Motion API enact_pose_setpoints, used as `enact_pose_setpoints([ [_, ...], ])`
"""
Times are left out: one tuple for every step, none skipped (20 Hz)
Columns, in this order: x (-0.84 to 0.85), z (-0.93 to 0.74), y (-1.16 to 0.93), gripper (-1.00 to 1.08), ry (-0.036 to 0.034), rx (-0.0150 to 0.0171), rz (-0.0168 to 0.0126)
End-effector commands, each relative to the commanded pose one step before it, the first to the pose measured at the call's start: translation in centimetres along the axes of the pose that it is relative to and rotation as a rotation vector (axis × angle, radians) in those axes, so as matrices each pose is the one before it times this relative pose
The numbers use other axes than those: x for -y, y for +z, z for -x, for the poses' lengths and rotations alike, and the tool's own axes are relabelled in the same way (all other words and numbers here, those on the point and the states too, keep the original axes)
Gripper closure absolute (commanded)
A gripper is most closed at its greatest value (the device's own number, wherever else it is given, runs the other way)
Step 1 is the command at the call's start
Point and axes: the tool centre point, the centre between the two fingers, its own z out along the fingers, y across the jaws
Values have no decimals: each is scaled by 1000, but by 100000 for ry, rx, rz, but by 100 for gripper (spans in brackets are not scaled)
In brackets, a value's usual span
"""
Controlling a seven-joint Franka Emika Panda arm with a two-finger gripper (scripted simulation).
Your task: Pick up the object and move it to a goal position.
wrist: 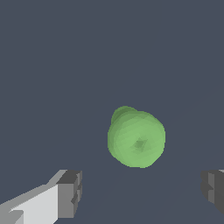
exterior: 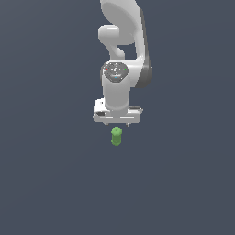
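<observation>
The object [exterior: 116,136] is a small bright green stubby cylinder with a slightly wider top, standing upright on the dark grey floor. My white gripper [exterior: 116,124] hangs just above it, pointing straight down, and does not touch it. In the wrist view the object [wrist: 136,138] is seen end-on from above. The two dark fingertips [wrist: 70,192] stand far apart on either side of the gripper [wrist: 142,192], which is open with nothing between its fingers. The object is much narrower than the gap.
A plain dark grey floor [exterior: 55,183] stretches all around. The white arm [exterior: 121,55] rises behind the gripper toward the top of the exterior view.
</observation>
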Motion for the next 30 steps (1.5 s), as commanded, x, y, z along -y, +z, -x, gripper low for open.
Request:
enact_pose_setpoints([
  [-1,0,0,-92,0,0,0],
  [10,3,-2,-92,-67,-10,-14],
  [15,7,-4,-92,-176,-24,-42],
  [27,12,-7,-92,-299,-38,-68],
  [34,17,-9,-92,-413,-46,-91],
  [44,23,-12,-92,-539,-51,-112],
  [49,28,-13,-92,-659,-47,-126],
  [52,33,-13,-92,-760,-31,-131],
  [41,31,-10,-92,-679,-6,-103],
  [30,26,-7,-92,-560,13,-74],
  [21,21,-4,-92,-439,25,-50],
  [10,15,-2,-92,-306,28,-29],
  [5,9,-1,-92,-181,25,-12],
  [10,2,3,-92,-66,20,2],
  [-11,-3,-2,-92,97,-6,11],
  [-15,-11,1,-92,237,-25,20],
  [-8,-19,1,-92,361,-52,23],
  [-11,-27,0,-92,505,-84,26],
  [-10,-35,0,-92,641,-115,28],
  [-13,-43,0,-92,782,-146,30],
  [-15,-50,-1,-92,922,-176,32],
  [-14,-58,-1,-92,1050,-202,34],
  [-17,-65,-1,-92,1180,-226,37],
  [-18,-72,-1,-92,1310,-248,41],
  [-21,-80,-1,-92,1447,-272,44],
  [-21,-87,-1,-92,1578,-296,46],
  [-21,-95,-1,-92,1713,-324,44],
  [-20,-103,-2,-92,1851,-353,42],
  [-20,-111,-2,-92,1988,-381,38],
  [-19,-119,-2,-92,2123,-408,35],
])
